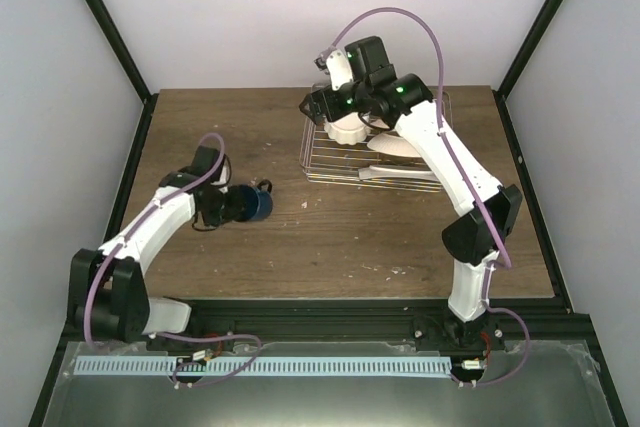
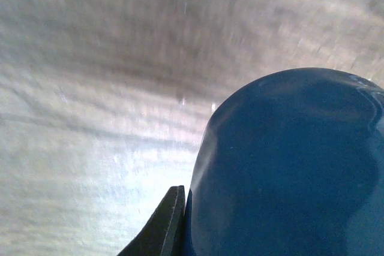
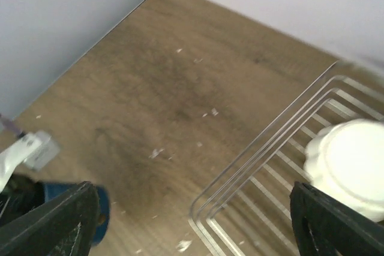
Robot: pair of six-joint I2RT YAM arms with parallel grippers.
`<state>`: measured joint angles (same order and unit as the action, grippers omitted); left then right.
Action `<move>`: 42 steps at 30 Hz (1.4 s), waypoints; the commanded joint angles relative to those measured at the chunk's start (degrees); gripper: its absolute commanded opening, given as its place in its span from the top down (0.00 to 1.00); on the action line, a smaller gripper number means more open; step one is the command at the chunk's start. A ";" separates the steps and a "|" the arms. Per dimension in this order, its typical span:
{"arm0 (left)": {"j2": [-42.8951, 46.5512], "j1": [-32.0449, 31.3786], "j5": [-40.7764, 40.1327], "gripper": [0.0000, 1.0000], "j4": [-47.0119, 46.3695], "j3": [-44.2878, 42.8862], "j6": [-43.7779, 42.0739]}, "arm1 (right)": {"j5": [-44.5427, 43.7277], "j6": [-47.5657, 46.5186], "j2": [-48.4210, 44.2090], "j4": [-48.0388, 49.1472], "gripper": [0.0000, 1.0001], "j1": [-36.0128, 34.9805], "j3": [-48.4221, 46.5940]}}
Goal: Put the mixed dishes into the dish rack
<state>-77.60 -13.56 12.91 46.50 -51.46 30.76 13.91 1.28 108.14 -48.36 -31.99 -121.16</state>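
My left gripper [image 1: 248, 204] is shut on the dark blue mug [image 1: 259, 204], which is over the wooden table left of centre, its handle pointing away. In the left wrist view the mug [image 2: 288, 166] fills the lower right, with one black finger [image 2: 165, 226] pressed against its wall. The silver wire dish rack [image 1: 310, 152] stands at the back right. Inside it are a white scalloped bowl [image 1: 350, 132], a pale plate [image 1: 398, 148] and a white flat dish [image 1: 405, 175]. My right gripper [image 3: 193, 189] hangs open and empty over the rack's left corner [image 3: 264, 154], beside the bowl [image 3: 351, 166].
The tabletop [image 1: 240, 137] is bounded by black frame posts and white walls on the left, back and right. A black rail [image 1: 320, 312] runs along the near edge by the arm bases. Small white flecks dot the wood [image 3: 157, 153].
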 commanded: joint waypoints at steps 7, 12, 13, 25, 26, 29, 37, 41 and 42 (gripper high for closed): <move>10.28 -7.04 -30.33 1.00 -17.52 -6.56 -7.66 | 20.66 10.11 2.22 -8.52 0.15 1.02 -4.42; 16.19 -11.80 -40.92 1.00 -30.97 -1.50 -17.39 | 28.64 14.42 3.50 -10.02 0.20 3.31 -8.42; 17.50 -12.96 -42.80 1.00 -34.51 -0.02 -19.20 | 30.64 15.51 3.65 -9.62 0.21 3.88 -8.41; 22.94 -21.45 -54.66 1.00 -54.52 9.40 -37.39 | 52.01 24.09 6.52 -4.17 0.25 5.49 -4.86; 22.97 -21.62 -54.96 1.00 -55.63 9.53 -37.91 | 52.73 24.04 6.68 -4.26 0.25 5.52 -4.62; 23.17 -22.18 -55.32 1.00 -59.76 9.70 -40.71 | 54.31 24.48 6.92 -3.97 0.25 5.52 -2.68; 21.17 -24.31 -53.49 1.00 -64.26 5.99 -45.33 | 54.59 24.35 7.92 -2.37 0.27 5.51 0.37; 20.03 -25.35 -53.15 1.00 -65.90 5.68 -45.78 | 56.79 26.04 9.85 -0.06 0.29 5.38 -1.73; 19.84 -25.52 -53.04 1.00 -66.10 5.65 -45.49 | 57.03 26.38 10.09 0.36 0.29 5.36 -1.98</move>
<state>-57.45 -38.17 -40.58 -11.94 -43.18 -14.09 67.59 25.74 116.68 -50.72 -26.48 -120.27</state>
